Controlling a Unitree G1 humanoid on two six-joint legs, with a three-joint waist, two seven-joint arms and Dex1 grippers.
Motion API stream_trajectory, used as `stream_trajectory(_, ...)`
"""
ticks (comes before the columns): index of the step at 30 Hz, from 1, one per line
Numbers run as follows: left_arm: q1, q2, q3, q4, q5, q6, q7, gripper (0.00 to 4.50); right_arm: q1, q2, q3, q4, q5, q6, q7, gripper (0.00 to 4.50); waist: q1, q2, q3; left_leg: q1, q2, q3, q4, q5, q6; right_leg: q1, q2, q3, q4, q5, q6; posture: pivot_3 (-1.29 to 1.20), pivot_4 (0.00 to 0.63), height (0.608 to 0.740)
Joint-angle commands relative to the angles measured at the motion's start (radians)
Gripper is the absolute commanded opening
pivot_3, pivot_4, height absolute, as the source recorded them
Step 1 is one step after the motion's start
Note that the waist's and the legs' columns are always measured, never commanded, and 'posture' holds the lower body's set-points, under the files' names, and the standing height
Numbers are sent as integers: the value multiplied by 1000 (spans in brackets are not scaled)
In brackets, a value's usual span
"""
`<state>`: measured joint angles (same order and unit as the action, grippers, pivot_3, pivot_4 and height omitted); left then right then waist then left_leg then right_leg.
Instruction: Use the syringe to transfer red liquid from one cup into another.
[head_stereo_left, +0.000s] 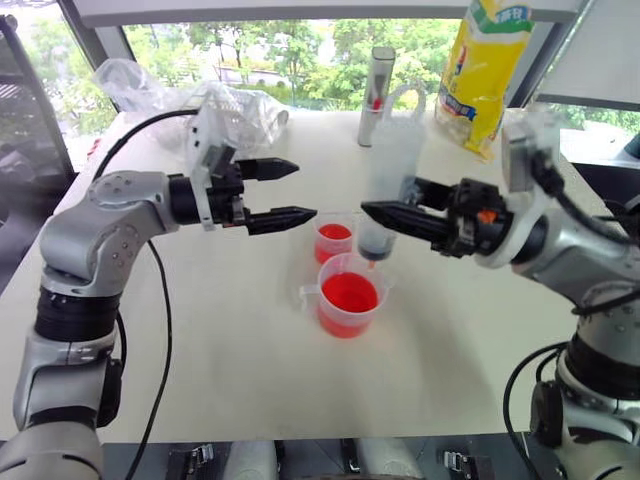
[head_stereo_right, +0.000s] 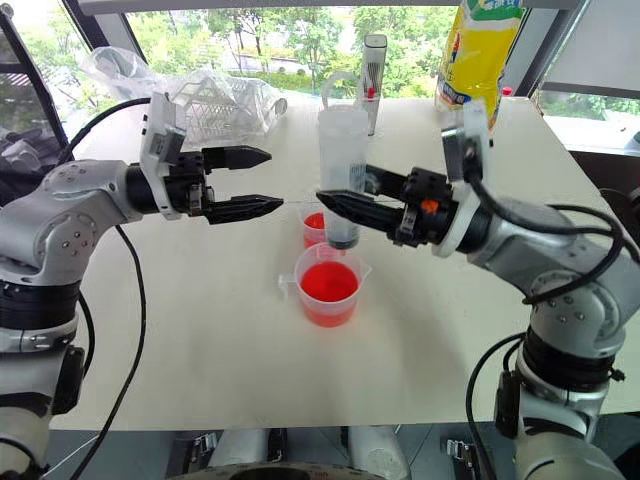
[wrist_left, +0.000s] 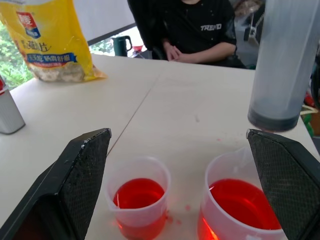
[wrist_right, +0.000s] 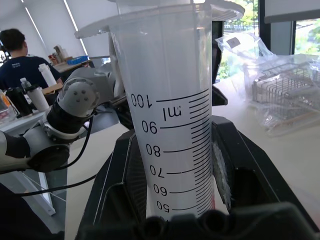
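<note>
White tabletop by the windows: right gripper (head_stereo_right: 335, 208) clamps the upright syringe (head_stereo_right: 342, 170), tip just below over the handled cup (head_stereo_right: 328, 287). Left gripper (head_stereo_right: 255, 184) gapes empty nearby. Both cups hold red liquid (head_stereo_right: 327, 281); the small cup (head_stereo_right: 313, 228) sits beyond, so transfer looks underway.

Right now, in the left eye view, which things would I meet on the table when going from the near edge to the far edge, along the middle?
Handled cup with red liquid → small cup → grey upright tube by the far edge.
</note>
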<state>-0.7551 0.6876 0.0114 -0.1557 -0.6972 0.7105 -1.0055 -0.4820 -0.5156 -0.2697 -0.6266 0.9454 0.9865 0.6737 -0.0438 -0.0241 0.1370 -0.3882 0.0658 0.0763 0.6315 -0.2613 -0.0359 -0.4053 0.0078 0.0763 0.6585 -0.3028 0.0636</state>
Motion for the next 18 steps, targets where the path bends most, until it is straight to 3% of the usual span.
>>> stream_trajectory(1, -44, 3, 16, -8, -4, -6, -17, 4500, 83, 50, 96, 3, -129, -183, 4, 1402, -1, 0, 0, 0, 0, 0, 0, 0, 0, 0, 0, 0, 0, 0, 0, 0, 150, 740)
stream_trajectory(10, -66, 1, 20, -16, -13, 14, -25, 4500, 206, 102, 281, 89, -349, -468, 43, 1402, 2, 1, 0, 0, 0, 0, 0, 0, 0, -1, 0, 0, 1, 0, 0, 0, 150, 740)
stream_trajectory(18, -56, 13, 20, -54, -42, 53, -51, 4500, 262, 88, 339, 129, -423, -564, 78, 1402, 1, 1, 0, 1, 0, 1, 1, 0, 0, 0, 1, 0, 1, 0, 0, 0, 150, 740)
